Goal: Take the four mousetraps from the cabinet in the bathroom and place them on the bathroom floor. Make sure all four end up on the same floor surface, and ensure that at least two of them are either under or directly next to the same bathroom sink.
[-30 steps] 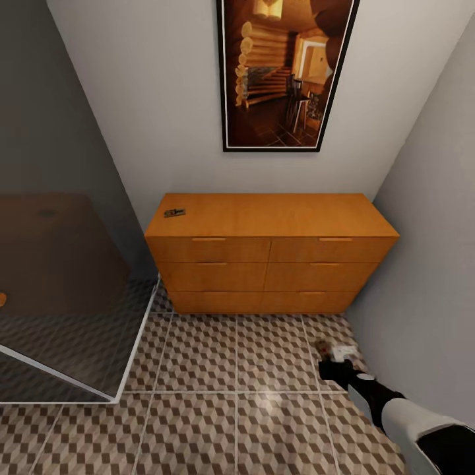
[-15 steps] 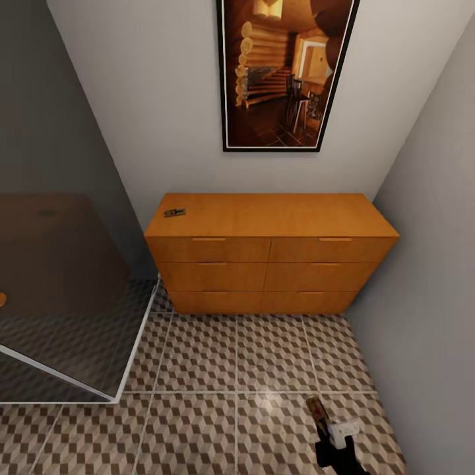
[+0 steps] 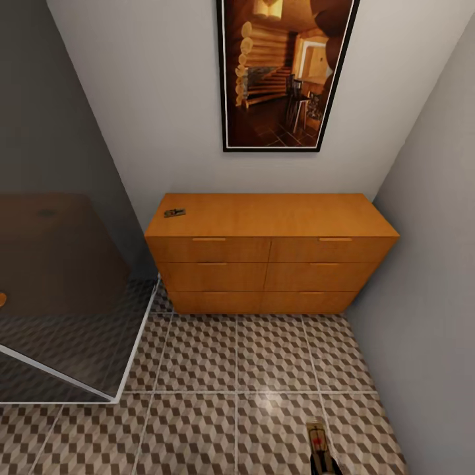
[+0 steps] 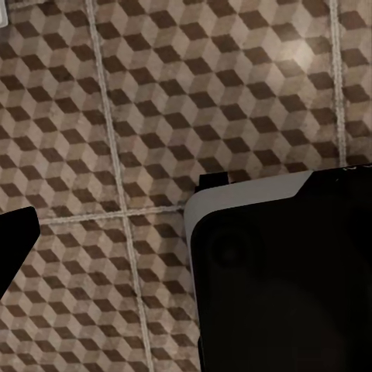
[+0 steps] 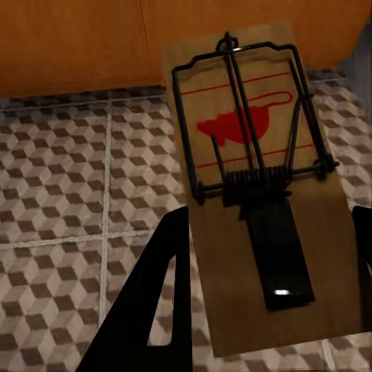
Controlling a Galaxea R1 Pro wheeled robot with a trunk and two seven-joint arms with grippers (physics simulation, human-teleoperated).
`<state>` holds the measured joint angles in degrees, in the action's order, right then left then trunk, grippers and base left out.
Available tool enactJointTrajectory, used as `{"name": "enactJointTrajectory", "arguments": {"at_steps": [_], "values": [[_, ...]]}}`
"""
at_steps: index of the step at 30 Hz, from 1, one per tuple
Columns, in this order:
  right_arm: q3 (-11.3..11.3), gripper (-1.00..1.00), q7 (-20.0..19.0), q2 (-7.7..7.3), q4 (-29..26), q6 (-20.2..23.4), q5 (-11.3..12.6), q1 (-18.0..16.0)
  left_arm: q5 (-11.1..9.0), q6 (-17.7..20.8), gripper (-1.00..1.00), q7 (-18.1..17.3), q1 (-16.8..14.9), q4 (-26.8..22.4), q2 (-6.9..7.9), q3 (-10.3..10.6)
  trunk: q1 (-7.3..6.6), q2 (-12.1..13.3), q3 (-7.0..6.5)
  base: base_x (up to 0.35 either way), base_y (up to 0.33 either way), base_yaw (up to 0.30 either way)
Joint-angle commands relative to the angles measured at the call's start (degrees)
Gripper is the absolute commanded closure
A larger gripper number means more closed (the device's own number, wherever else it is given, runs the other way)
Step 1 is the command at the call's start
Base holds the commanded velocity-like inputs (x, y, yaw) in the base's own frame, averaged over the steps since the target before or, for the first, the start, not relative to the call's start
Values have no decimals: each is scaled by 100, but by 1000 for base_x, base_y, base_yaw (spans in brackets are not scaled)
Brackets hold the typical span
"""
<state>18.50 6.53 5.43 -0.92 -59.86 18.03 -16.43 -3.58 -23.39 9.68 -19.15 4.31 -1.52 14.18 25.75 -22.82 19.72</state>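
The orange-brown cabinet [image 3: 270, 254] stands against the far wall with its drawers closed. One small mousetrap [image 3: 175, 212] lies on its top near the left rear corner. My right gripper [image 3: 325, 466] sits at the lower edge of the head view, shut on a second mousetrap [image 3: 317, 439] above the cube-patterned bathroom floor [image 3: 218, 369]. In the right wrist view that mousetrap [image 5: 260, 186], a tan board with black wire and a red mouse print, lies between the black fingers [image 5: 159, 302] of the right gripper [image 5: 271, 225]. One dark finger [image 4: 15, 240] of my left gripper hangs over the tiles [image 4: 194, 85].
A tinted glass shower enclosure [image 3: 59, 290] with a white frame fills the left side. A grey wall [image 3: 429, 277] closes the right side beside the cabinet. A framed picture [image 3: 284, 72] hangs above it. A black and white robot part [image 4: 287, 271] blocks much of the left wrist view.
My right arm has drawn back toward the lower edge of the head view, carrying the mousetrap with it. The cabinet and the mousetrap on top have not moved.
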Motion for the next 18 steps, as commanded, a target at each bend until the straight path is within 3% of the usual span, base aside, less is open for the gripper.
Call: {"name": "enactJointTrajectory", "arguments": {"at_steps": [1,5,11,18], "values": [[48,100,190,55,4,-14,10,29,-33,-41,-100,16,-10,26,-5,49,3,-10,9,0,0,0],[56,100,435,128,2,-14,8,72,-30,-51,-100,16,-10,24,-6,49,3,-10,9,0,0,0],[64,100,497,126,-4,79,-13,84,-24,-70,-100,26,-10,11,-44,44,3,-10,9,0,0,0],[66,100,506,99,-5,252,-377,87,-26,-45,-100,79,-10,-74,-214,11,3,-10,9,0,0,0]]}}
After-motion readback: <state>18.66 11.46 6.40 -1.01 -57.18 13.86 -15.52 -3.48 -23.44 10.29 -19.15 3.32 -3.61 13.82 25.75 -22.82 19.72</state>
